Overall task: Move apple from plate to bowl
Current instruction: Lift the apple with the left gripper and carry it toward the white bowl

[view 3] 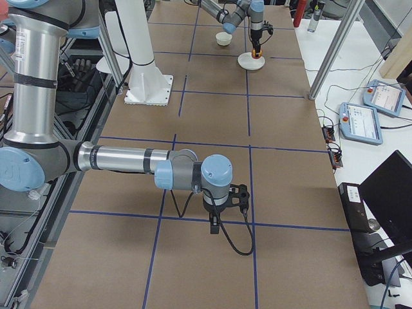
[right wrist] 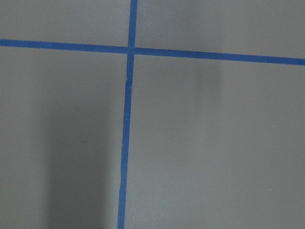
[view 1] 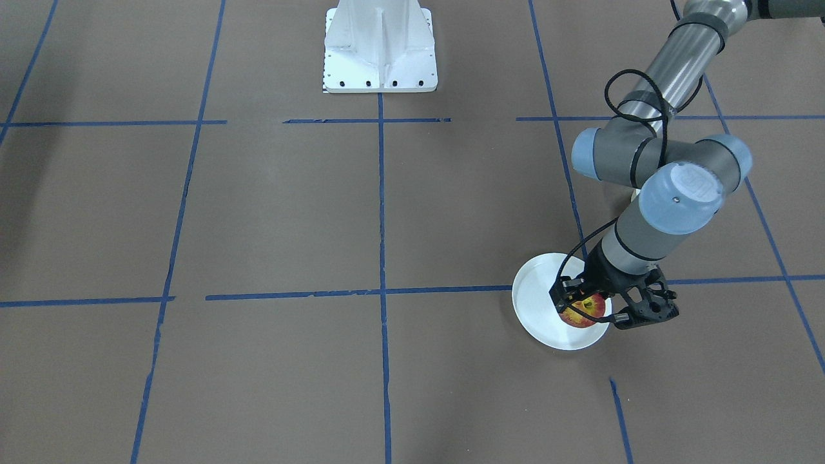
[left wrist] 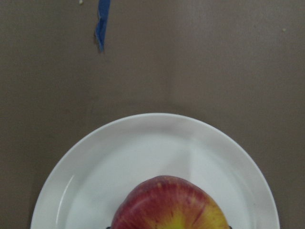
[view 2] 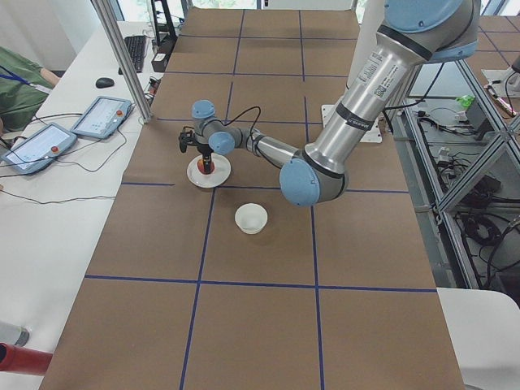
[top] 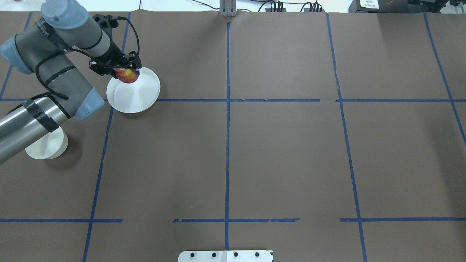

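Left arm, overhead view: reaches across to the far left part of the surface [top: 284,156]. The left gripper [top: 122,71] points down over the plate [top: 135,95].

Left jaws: one on each side of the apple [top: 126,75], pinching it. The front-facing view shows the same, with black fingers flanking the apple [view 1: 582,311] and the left gripper [view 1: 585,303] directly above it.

Apple position: over the edge of the plate [view 1: 540,298] nearest the arm, not its centre. The left wrist view shows the apple [left wrist: 171,206] red with yellow streaks at the bottom of the picture, with the plate [left wrist: 143,152] white and glossy behind it. Cannot tell whether the apple touches the plate or hangs just above it.

Bowl [top: 46,147]: upright on the surface, well apart from the plate and on the robot's side of it. The left forearm partly covers it in the overhead view. From the left end camera the bowl [view 2: 251,218] stands in plain sight, nearer the camera than the plate [view 2: 219,175].

Right arm: seen only from the right end camera, well above the surface with the right gripper [view 3: 214,220] pointing down. Its jaws stand open. The right wrist view shows only brown surface and crossing blue tape lines [right wrist: 125,143].

White robot base [view 1: 380,48]: sits at the robot's side of the surface.
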Action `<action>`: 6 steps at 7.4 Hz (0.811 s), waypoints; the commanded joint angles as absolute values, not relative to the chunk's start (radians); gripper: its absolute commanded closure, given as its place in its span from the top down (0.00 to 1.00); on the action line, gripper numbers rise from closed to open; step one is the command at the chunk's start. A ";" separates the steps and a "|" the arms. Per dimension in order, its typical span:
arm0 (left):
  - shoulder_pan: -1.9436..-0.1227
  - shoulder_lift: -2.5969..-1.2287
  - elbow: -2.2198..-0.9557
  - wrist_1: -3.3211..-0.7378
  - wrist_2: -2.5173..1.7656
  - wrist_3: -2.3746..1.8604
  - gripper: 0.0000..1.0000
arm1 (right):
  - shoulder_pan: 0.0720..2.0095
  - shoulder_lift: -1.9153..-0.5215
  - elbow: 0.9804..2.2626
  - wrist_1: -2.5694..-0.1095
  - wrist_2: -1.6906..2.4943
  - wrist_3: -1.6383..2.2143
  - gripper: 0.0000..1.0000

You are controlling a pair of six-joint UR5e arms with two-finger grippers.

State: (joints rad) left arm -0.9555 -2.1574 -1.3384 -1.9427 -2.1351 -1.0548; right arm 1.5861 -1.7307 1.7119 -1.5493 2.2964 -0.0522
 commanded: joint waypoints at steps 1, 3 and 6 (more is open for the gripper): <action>-1.046 -2.056 -1.544 -1.775 -2.206 -0.894 0.16 | 1.586 -1.730 1.712 -1.549 2.296 -0.052 1.00; -1.135 -1.923 -1.792 -1.532 -2.201 -0.644 0.16 | 1.586 -1.730 1.712 -1.549 2.296 -0.052 1.00; -1.167 -1.602 -1.954 -1.627 -2.195 -0.563 0.15 | 1.586 -1.732 1.712 -1.551 2.296 -0.052 1.00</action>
State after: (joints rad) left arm -1.1596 -1.7221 -1.9063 -1.5670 -2.1956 -0.5779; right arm 1.5861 -1.7313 1.7119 -1.5496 2.2964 -0.0522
